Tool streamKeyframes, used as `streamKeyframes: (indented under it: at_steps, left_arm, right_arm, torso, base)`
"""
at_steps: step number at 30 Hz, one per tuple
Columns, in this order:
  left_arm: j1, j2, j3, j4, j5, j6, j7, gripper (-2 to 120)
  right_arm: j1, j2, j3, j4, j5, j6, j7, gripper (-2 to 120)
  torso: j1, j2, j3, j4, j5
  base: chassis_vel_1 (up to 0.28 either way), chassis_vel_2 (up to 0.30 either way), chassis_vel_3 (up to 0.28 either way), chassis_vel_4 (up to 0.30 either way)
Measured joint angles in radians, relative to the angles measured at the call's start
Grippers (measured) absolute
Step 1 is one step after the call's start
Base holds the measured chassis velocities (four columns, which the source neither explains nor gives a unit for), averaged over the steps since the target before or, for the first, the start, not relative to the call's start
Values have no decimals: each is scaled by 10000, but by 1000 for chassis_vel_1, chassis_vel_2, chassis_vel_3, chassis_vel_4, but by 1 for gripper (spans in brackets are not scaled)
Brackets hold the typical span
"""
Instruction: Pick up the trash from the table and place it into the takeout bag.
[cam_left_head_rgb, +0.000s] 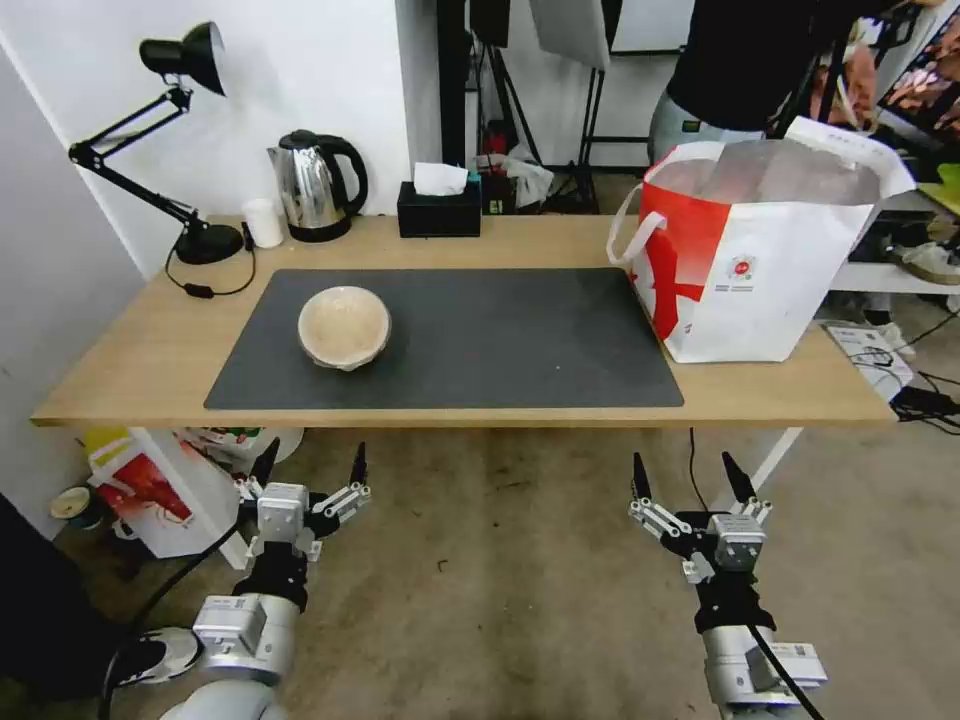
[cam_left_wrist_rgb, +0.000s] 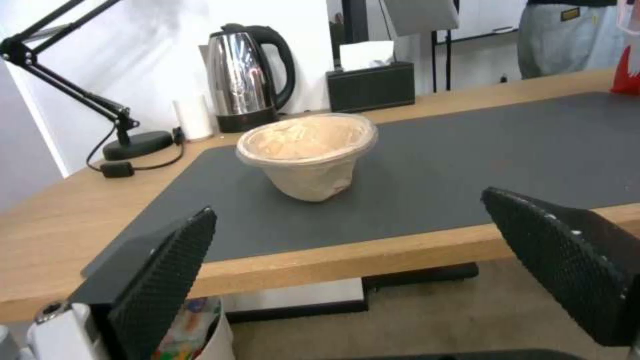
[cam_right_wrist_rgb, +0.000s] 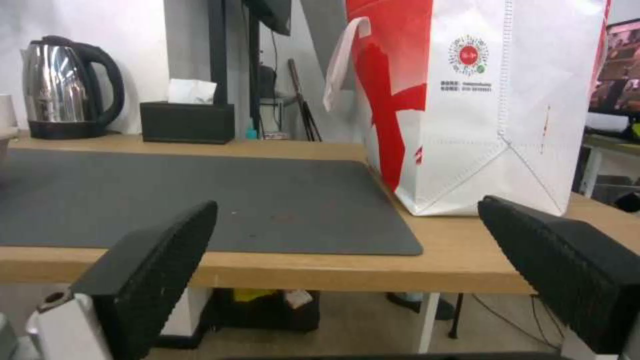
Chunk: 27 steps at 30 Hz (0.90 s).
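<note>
Trash: one beige bowl (cam_left_head_rgb: 344, 326) | one takeout bag (cam_left_head_rgb: 750, 260) | left gripper (cam_left_head_rgb: 308, 464), right gripper (cam_left_head_rgb: 690, 479) spread (both)

We saw the left gripper (cam_left_wrist_rgb: 373, 270) held above and in front of the table's (cam_left_wrist_rgb: 40, 250) near edge, its two black textured fingers (cam_left_wrist_rgb: 167, 280) spread wide apart with nothing between them. On the dark grey mat (cam_left_wrist_rgb: 467, 160), toward its far left corner, the beige round bowl (cam_left_wrist_rgb: 308, 152) stood upright, its rim slightly crumpled. Beyond the mat, along the table's far edge, we noted a steel kettle (cam_left_wrist_rgb: 243, 80), a small white cup (cam_left_wrist_rgb: 193, 117) just beside it, a black tissue box (cam_left_wrist_rgb: 371, 85) and the base of a black desk lamp (cam_left_wrist_rgb: 137, 144). A sliver of red from the takeout bag (cam_left_wrist_rgb: 627, 75) showed at the mat's far right.
</note>
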Motion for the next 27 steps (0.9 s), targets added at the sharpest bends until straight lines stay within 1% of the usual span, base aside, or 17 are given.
streamKeyframes:
  at_steps: [10, 12, 13, 14, 15, 19, 20, 24, 25, 27]
  left_arm:
    - [0, 0, 0, 0, 0, 0, 0, 100]
    - [0, -4, 38, -43, -35, 75, -116, 100]
    - [3, -27, 129, -142, -137, 244, -324, 100]
    - [6, -65, 286, -307, -309, 522, -670, 100]
    - [6, -65, 286, -307, -309, 522, -670, 100]
    - [32, -209, 882, -933, -988, 1625, -2049, 100]
    - [32, -209, 882, -933, -988, 1625, -2049, 100]
    - [58, -360, 1508, -1578, -1691, 2765, -3481, 100]
    - [58, -360, 1508, -1578, -1691, 2765, -3481, 100]
    - [68, -431, 1797, -1886, -2022, 3301, -4153, 100]
  right_arm:
    - [0, 0, 3, 1, 0, 0, 2, 100]
    - [0, -1, 3, 1, 1, -1, 2, 100]
    - [0, -1, 4, 1, 1, -1, 3, 100]
    - [0, -1, 4, 1, 0, -1, 2, 100]
    - [0, -1, 4, 1, 0, -1, 2, 100]
    - [0, -1, 4, 1, 2, -1, 3, 100]
    - [0, -1, 4, 1, 2, -1, 3, 100]
    - [0, -1, 4, 1, 4, -1, 3, 100]
    - [0, -1, 4, 1, 4, -1, 3, 100]
    - [0, -1, 5, 1, 4, -1, 3, 100]
  torso:
    - [0, 0, 0, 0, 0]
    - [0, 0, 0, 0, 0]
    - [0, 0, 0, 0, -1]
    - [0, 0, 0, 0, -1]
    - [0, 0, 0, 0, -1]
    - [0, 0, 0, 0, 0]
    - [0, 0, 0, 0, 0]
    - [0, 0, 0, 0, 1]
    - [0, 0, 0, 0, 1]
    - [0, 1, 0, 0, 1]
  base:
    - [0, 0, 0, 0]
    - [0, 0, 0, 0]
    - [0, 0, 0, 0]
    - [0, 0, 0, 0]
    - [0, 0, 0, 0]
    - [0, 0, 0, 0]
    - [0, 0, 0, 0]
    - [0, 0, 0, 0]
    - [0, 0, 0, 0]
    - [0, 0, 0, 0]
